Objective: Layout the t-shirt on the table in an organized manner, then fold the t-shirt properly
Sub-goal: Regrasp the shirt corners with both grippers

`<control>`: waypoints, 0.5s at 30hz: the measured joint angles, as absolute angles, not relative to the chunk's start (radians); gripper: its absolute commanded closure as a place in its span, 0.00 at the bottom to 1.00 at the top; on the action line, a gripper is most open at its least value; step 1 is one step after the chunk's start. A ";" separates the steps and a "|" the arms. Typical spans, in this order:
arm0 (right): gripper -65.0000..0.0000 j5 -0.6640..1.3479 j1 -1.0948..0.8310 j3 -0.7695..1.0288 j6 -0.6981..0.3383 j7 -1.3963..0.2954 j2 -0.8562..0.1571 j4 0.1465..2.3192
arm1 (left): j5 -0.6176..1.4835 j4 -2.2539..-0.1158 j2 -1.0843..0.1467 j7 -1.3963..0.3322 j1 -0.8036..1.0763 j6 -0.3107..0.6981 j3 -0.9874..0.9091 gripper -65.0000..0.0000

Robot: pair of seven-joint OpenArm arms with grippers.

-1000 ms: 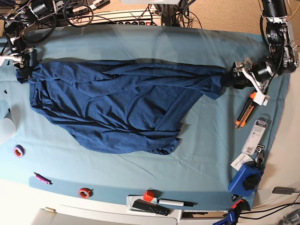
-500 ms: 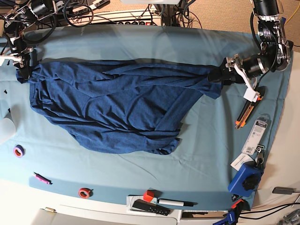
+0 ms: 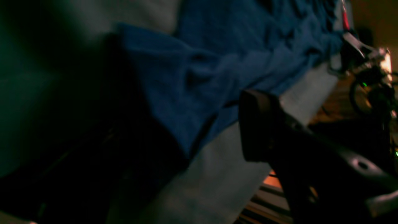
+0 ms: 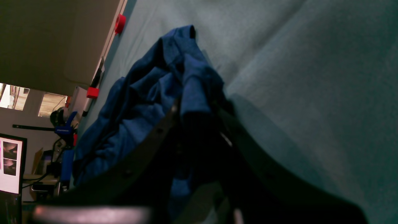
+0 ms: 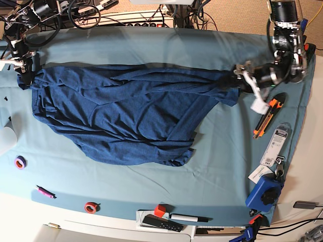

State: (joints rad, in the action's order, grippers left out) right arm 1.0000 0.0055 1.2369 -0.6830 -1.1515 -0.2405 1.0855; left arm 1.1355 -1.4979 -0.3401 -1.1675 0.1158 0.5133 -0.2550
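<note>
Teal worktop (image 5: 151,40) carries the navy t-shirt (image 5: 121,116), bunched; laying-out is underway. Right tool (image 5: 25,70) pinches one shirt end; left tool (image 5: 237,82) gapes wide, holding nothing, so regrasping probably comes next.

Base view bright and sharp; both wrist views dim, heavily shadowed, only the left blurred.

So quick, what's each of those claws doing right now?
Left gripper: fingers open, at the t-shirt end, not clamping it.
Right gripper: shut on the t-shirt's other end.
</note>
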 measured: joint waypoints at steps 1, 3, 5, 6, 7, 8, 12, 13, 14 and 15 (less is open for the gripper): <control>1.00 1.000 0.006 1.237 -0.683 -1.151 -0.241 1.085 | 1.134 -1.499 -0.339 -1.159 0.116 0.513 -0.241 0.41; 1.00 1.000 0.006 1.237 -0.683 -1.151 -0.241 1.085 | 1.124 -1.499 -0.338 -1.148 0.116 0.525 -0.231 0.49; 1.00 1.000 0.006 1.237 -0.683 -1.151 -0.241 1.085 | 1.112 -1.498 -0.338 -1.151 0.116 0.524 -0.230 0.59; 1.00 1.000 0.006 1.237 -0.683 -1.151 -0.241 1.085 | 1.107 -1.498 -0.338 -1.151 0.116 0.524 -0.232 0.62; 1.00 1.000 0.006 1.237 -0.683 -1.151 -0.241 1.085 | 1.104 -1.497 -0.338 -1.151 0.117 0.533 -0.235 0.66; 1.00 1.000 0.006 1.237 -0.683 -1.151 -0.241 1.085 | 1.100 -1.496 -0.338 -1.153 0.116 0.551 -0.238 0.70; 1.00 1.000 0.006 1.237 -0.683 -1.151 -0.241 1.085 | 1.081 -1.491 -0.338 -1.171 0.105 0.549 -0.262 0.95; 1.00 1.000 0.006 1.237 -0.683 -1.152 -0.241 1.085 | 1.081 -1.492 -0.338 -1.172 0.102 0.548 -0.268 1.00; 1.00 1.000 0.006 1.237 -0.683 -1.153 -0.241 1.085 | 1.081 -1.492 -0.338 -1.174 0.097 0.548 -0.272 1.00; 1.00 1.000 0.006 1.237 -0.683 -1.160 -0.241 1.088 | 1.081 -1.492 -0.338 -1.174 0.093 0.548 -0.278 1.00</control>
